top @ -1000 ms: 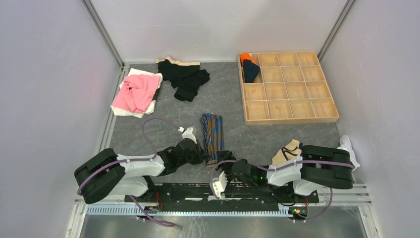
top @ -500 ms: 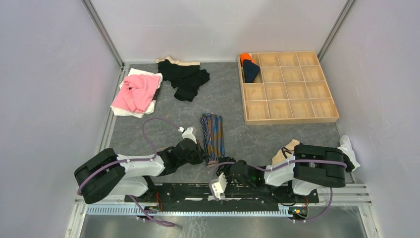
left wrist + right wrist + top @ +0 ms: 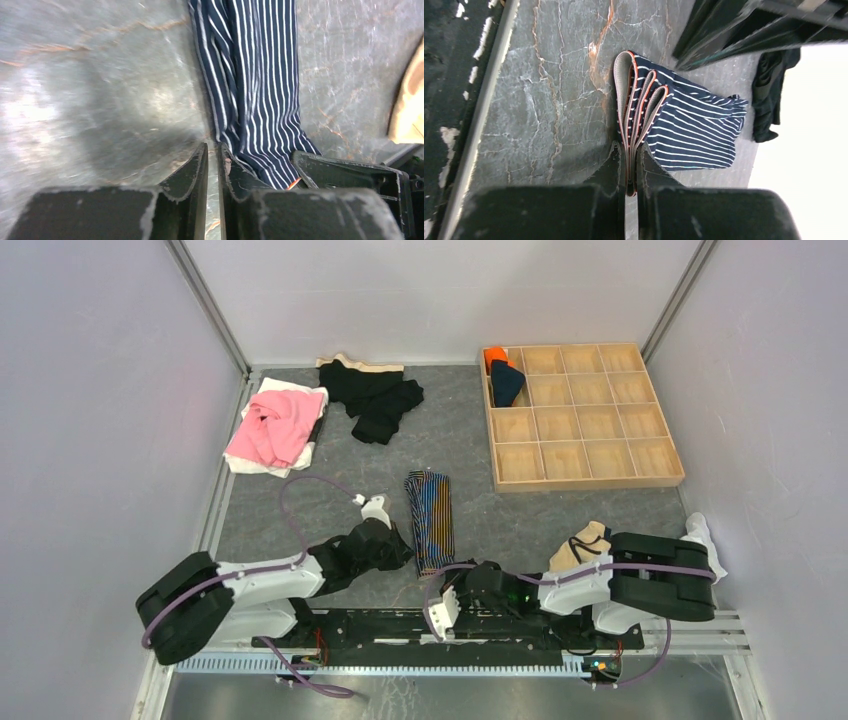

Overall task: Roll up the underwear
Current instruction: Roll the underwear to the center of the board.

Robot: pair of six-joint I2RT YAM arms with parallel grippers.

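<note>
The navy striped underwear (image 3: 430,520) lies folded in a long strip on the grey table, its orange-edged waistband end nearest the arms. My right gripper (image 3: 438,570) is shut on those stacked waistband folds (image 3: 631,115), low at the table; the striped body (image 3: 696,127) fans out beyond the fingers. My left gripper (image 3: 398,543) sits just left of the strip's near end (image 3: 260,90), its jaws a narrow slit apart (image 3: 212,146), with only bare table showing between them. A pale pair with black trim (image 3: 583,542) lies by the right arm.
A wooden compartment tray (image 3: 600,455) stands at the back right, with orange and navy rolls (image 3: 503,378) in its far-left cells. A pink garment (image 3: 275,425) and black garments (image 3: 375,395) lie at the back left. White cloth (image 3: 702,536) sits at the right edge.
My right gripper has closed from wide open onto the waistband folds. My left gripper has parted slightly, and the left arm has shifted a little leftward.
</note>
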